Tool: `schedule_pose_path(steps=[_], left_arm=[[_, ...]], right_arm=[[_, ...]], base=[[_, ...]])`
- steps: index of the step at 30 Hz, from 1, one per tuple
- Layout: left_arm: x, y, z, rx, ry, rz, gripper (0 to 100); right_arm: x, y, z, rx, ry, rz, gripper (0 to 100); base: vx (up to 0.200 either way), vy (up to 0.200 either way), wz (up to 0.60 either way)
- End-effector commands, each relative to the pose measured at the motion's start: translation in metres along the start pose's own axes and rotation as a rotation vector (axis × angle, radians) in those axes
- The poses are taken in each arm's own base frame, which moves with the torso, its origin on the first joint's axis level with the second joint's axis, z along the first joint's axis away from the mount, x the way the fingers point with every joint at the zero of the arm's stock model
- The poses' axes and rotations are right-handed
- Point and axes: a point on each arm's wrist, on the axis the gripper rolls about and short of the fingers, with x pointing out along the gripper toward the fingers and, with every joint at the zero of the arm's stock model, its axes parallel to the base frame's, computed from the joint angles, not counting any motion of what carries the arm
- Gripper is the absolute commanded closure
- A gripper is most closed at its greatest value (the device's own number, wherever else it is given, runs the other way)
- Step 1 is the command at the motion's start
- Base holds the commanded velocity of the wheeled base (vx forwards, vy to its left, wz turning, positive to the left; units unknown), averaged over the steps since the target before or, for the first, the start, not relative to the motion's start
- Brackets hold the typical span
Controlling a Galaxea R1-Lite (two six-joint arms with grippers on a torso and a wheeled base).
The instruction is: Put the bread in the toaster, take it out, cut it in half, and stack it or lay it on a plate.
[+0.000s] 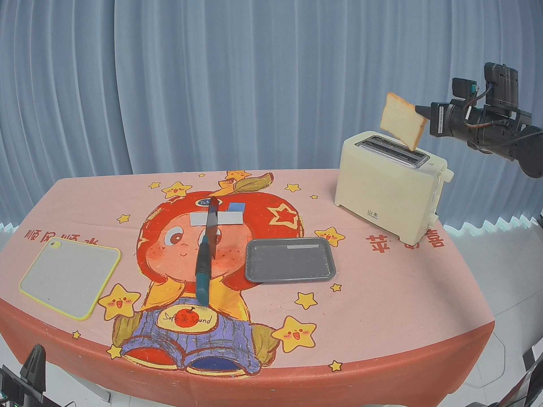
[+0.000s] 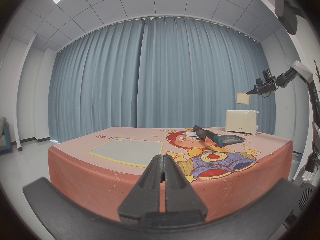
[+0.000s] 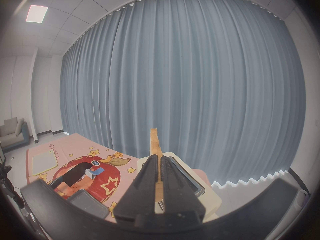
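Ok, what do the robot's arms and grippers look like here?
Both the left gripper and the right gripper are black: two flat, wedge-shaped fingers tapering to narrow tips, on a curved black mount. The right arm is black and tubular, with a boxy black module, a small green part and thin cables.

Knife between board and tray

head looks down – wrists level; all share toaster
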Motion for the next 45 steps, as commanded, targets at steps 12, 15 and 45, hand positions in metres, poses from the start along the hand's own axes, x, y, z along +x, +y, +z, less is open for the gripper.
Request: schedule_pose_path(steps=[12, 15, 45], left_arm=[[0.0, 0.0, -0.005, -0.001, 0.001, 0.001, 100], [0.0, 0.0, -0.005, -0.001, 0.001, 0.001, 100], [0.0, 0.0, -0.005, -0.001, 0.001, 0.001, 100]], right_arm=[[-0.053, 0.033, -0.016, -0.011, 0.048, 0.093, 100], [-0.058, 0.039, -0.02, -0.016, 0.059, 0.115, 100], [-0.116, 0.058, -0.11, -0.025, 0.066, 0.211, 100]], base=[[0.0, 0.0, 0.0], [0.0, 0.0, 0.0], [0.0, 0.0, 0.0]])
